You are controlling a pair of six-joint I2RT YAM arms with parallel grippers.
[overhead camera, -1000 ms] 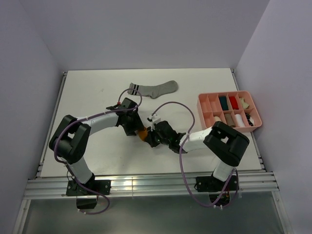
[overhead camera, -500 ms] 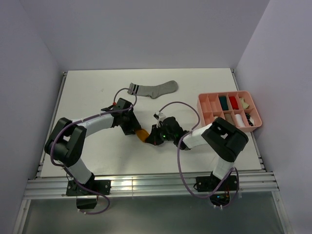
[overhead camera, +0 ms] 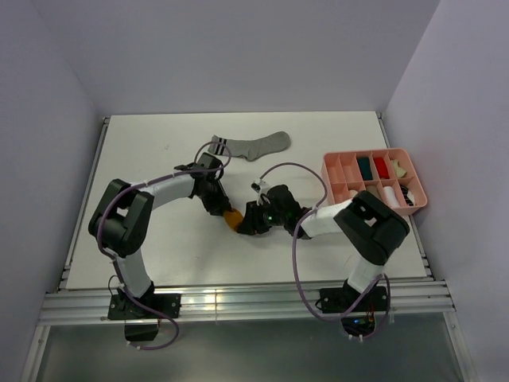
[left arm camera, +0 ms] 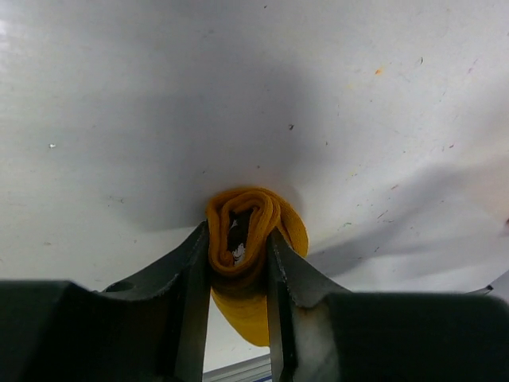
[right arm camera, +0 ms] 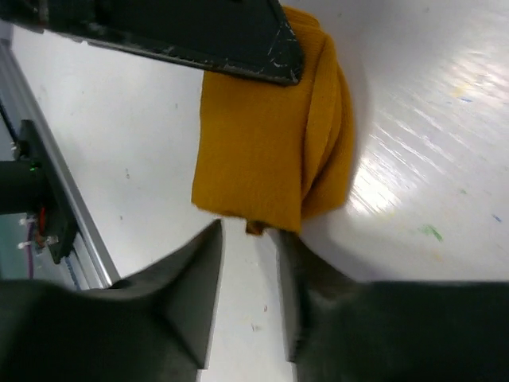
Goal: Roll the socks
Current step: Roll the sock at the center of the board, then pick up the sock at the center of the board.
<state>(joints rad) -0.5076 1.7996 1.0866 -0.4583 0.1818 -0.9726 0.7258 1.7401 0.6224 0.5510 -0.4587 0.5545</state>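
My left gripper [left arm camera: 238,239] is pinched onto the rolled mustard sock [left arm camera: 282,227], a finger pressed to each side, well left of the pink compartment tray [overhead camera: 328,171]. My right gripper [right arm camera: 248,247] stands slightly parted and empty at the sock's loose edge, possibly just touching it. The grey sock [overhead camera: 250,146] lies flat, also left of the tray, nearer the back wall.

Seen from above, the mustard sock [overhead camera: 232,216] is only a small orange patch between the left hand [overhead camera: 225,210] and the right hand [overhead camera: 242,226]. In the right wrist view, the left hand's finger covers the sock's top edge, and the right hand's own fingers [right arm camera: 187,294] are blurred. What the pink tray [overhead camera: 366,153] holds is too small to tell.
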